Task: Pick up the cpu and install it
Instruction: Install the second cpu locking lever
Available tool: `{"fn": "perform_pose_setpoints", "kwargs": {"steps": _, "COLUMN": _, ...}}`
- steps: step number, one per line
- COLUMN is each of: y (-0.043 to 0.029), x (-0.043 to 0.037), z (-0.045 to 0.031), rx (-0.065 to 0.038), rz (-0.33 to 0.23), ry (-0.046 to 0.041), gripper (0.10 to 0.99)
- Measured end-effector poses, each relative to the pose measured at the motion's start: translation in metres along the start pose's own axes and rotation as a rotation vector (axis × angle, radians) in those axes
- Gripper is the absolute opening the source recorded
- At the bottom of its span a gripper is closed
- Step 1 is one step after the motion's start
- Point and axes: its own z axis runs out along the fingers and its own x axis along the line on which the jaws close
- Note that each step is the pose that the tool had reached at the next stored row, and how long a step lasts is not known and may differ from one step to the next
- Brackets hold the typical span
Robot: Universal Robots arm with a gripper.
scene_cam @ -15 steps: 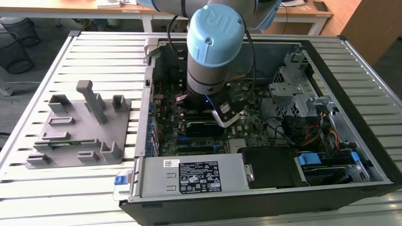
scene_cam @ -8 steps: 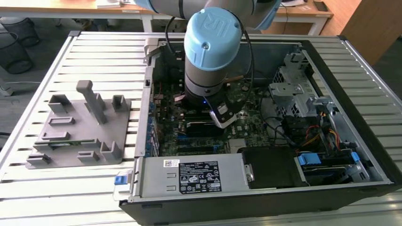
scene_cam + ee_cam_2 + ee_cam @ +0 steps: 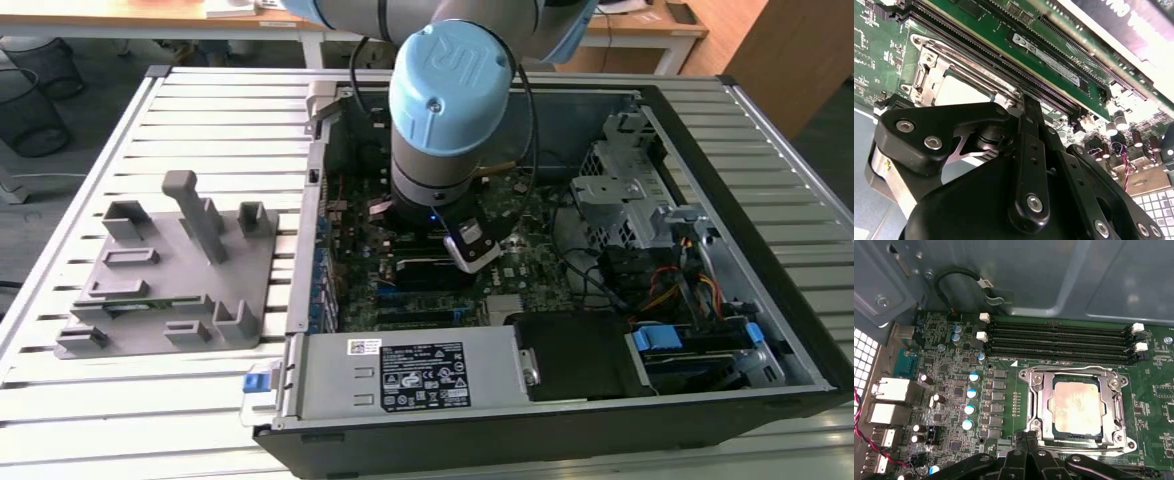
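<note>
The cpu (image 3: 1076, 407), a square chip with a silver-grey top, lies flat inside the metal-framed motherboard socket (image 3: 1038, 405) in the first wrist view. The socket's frame stands around it, uncovered. In the second wrist view the cpu (image 3: 961, 90) shows as a pale square just beyond the black gripper linkage. My gripper (image 3: 1026, 436) hovers beside the socket's near edge, apart from the chip, its fingers closed together on nothing. In the exterior view the arm's wrist (image 3: 447, 150) reaches down into the open computer case (image 3: 747, 300) over the board's middle.
Long memory slots (image 3: 1059, 340) run beside the socket. A grey fixture block (image 3: 174, 270) with pegs sits on the slatted table at the exterior view's left. The power supply (image 3: 400, 372), drive cage (image 3: 627, 180) and cables crowd the case.
</note>
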Motion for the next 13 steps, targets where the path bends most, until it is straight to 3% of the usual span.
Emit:
{"fn": "perform_pose_setpoints", "kwargs": {"steps": 4, "y": -0.0002, "x": 0.0004, "z": 0.0007, "rx": -0.008, "rz": 0.0, "ry": -0.0005, "gripper": 0.106}}
{"fn": "perform_pose_setpoints", "kwargs": {"steps": 13, "y": -0.0006, "x": 0.0015, "z": 0.0017, "rx": -0.009, "rz": 0.0, "ry": -0.0005, "gripper": 0.106}}
